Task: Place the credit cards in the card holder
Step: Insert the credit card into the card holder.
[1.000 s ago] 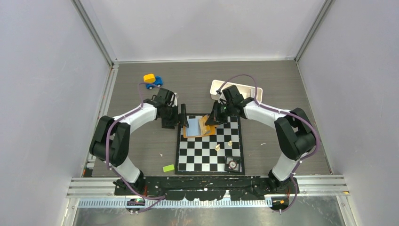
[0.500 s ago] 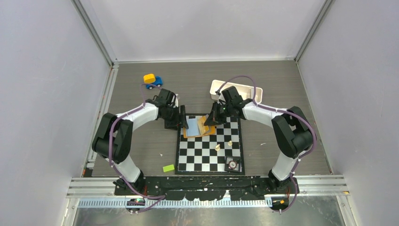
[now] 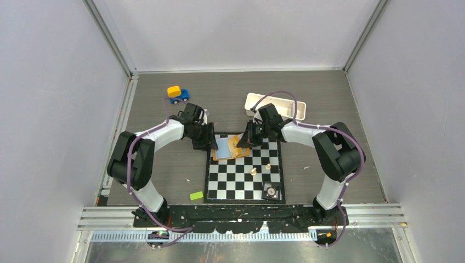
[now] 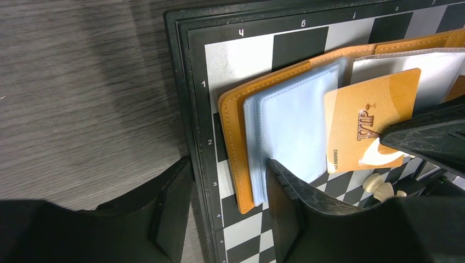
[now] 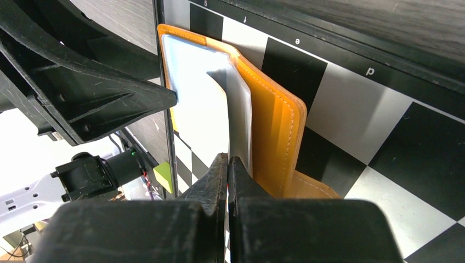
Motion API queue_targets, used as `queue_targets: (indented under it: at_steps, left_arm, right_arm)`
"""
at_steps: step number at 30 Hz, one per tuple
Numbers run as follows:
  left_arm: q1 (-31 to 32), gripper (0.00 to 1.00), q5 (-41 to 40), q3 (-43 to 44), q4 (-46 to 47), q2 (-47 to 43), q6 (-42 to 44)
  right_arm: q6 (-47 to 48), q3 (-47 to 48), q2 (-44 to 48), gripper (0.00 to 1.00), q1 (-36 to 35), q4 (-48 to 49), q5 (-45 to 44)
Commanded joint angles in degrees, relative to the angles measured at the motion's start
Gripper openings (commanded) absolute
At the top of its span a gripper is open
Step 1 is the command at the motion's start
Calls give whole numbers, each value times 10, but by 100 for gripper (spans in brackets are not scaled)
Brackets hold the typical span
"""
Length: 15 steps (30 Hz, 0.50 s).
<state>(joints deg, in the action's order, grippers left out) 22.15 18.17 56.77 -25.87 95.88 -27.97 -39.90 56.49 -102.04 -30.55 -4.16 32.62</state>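
Card holder: an orange-tan, leather-like fold-over card holder (image 4: 233, 142) with pale stitching along its rim. It lies open on the far-left corner of the board, its left edge just inside the board's black frame.
Sleeve: a pale blue, matt, leather-like sleeve (image 4: 290, 120) lies flat on the left flap. I cannot tell whether a card sits inside it.
Card: a thin, stiff tan card (image 4: 367, 109) with rounded corners and "VIP" lettering lies over the open card holder, overlapping the sleeve's right edge.
Right end effector (image 5: 227, 160): clenched tight on the tan card's near corner.
Left end effector (image 4: 227, 167): jaws partly apart and astride the left flap, one finger outside the board's frame and the other over the sleeve. It is grasping nothing.
Board: one glossy black-and-white chessboard (image 3: 244, 183), square and flat.
Tabletop: grey wood-grain tabletop (image 3: 329, 93), matt.
Counts: two arms, one tan card in view, two small pale chess pieces (image 3: 253, 171) (image 3: 268, 166), one white rectangular tray (image 3: 293, 105), one blue-and-yellow toy car (image 3: 177, 93) and one small green block (image 3: 196, 195).
Edges and room: the tray lies just beyond the right arm's wrist. The toy car is well apart at the far left, and the green block sits near the board's near-left corner. Bare wood grain runs left and right of the board up to the enclosure walls.
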Motion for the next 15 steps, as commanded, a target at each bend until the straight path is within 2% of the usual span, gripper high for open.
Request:
queue_targets:
  at_steps: [1, 7, 15]
  left_arm:
    - [4, 49, -4, 8, 9, 8, 14]
    - [3, 44, 2, 8, 9, 9, 13]
    - [3, 43, 6, 7, 9, 9, 12]
  right_arm:
    - [-2, -16, -11, 0, -6, 53, -31]
    - [-16, -31, -19, 1, -12, 96, -44]
    - [-38, -50, -25, 0, -19, 118, -50]
